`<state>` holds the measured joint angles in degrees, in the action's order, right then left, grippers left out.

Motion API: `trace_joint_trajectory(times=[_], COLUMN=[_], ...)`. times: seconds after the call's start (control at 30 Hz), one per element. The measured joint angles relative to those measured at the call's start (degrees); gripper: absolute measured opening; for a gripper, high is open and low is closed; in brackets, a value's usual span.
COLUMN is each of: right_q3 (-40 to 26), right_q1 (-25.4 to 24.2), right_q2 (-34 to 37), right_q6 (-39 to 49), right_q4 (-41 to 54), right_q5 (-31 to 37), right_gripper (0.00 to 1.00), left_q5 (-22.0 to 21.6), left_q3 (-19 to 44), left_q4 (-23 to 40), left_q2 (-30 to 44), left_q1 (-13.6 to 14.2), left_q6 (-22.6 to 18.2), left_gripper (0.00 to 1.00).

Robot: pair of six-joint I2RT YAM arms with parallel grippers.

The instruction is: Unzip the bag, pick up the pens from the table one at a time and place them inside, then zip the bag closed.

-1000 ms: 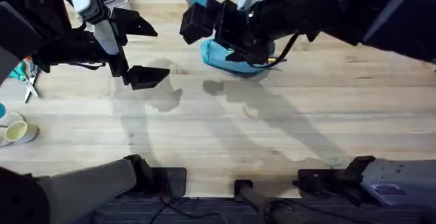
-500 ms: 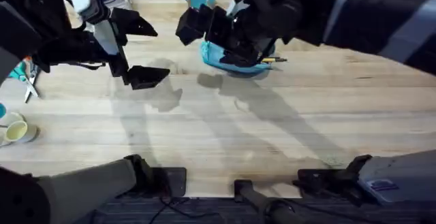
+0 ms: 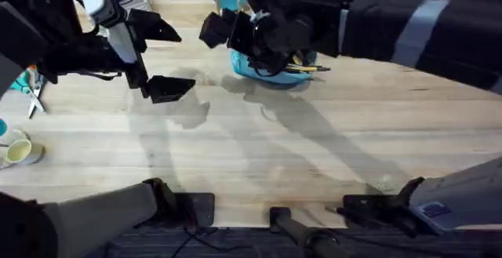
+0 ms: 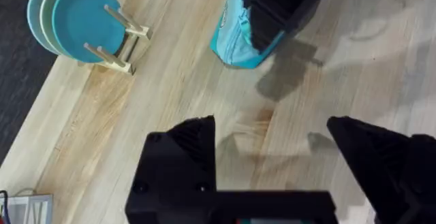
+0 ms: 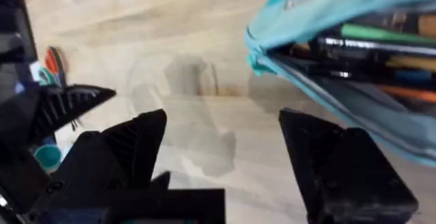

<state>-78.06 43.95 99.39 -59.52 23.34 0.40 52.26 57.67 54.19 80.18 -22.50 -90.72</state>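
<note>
Right wrist view: the right end effector (image 5: 225, 163) has its two black fingers spread wide apart with nothing between them, just beside the open mouth of the bag (image 5: 354, 108). The light blue bag is unzipped, and several pens (image 5: 381, 50) lie inside it along its length, among them green, orange and dark ones. From overhead, the right end effector (image 3: 235, 32) sits over the bag (image 3: 263, 68) near the far middle of the desk (image 3: 259, 144), and a yellow pen with a black end (image 3: 307, 69) pokes out of the bag's right end. The left end effector (image 3: 159, 58) hangs above the desk to the left of the bag, well apart from it, its fingers also wide apart and empty. In the left wrist view, the left end effector (image 4: 272, 142) looks toward the bag (image 4: 238, 37), which the right arm partly covers, with teal plates on a wooden stand (image 4: 85, 23) off to the side. Scissors (image 3: 33, 92) lie at the desk's left edge.
</note>
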Motion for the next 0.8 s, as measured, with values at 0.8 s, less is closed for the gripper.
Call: trace_joint_trajectory(times=[0.8], right_q3=[0.0], right_q1=[0.0], right_q2=[7.1], right_q6=[1.6], right_q4=[-10.2], right_q5=[7.8], right_gripper=[0.996], left_q5=[0.0], left_q3=[0.0], left_q4=[0.0], left_q2=[0.0], left_q1=[0.0], left_q6=[0.0], left_gripper=[0.993])
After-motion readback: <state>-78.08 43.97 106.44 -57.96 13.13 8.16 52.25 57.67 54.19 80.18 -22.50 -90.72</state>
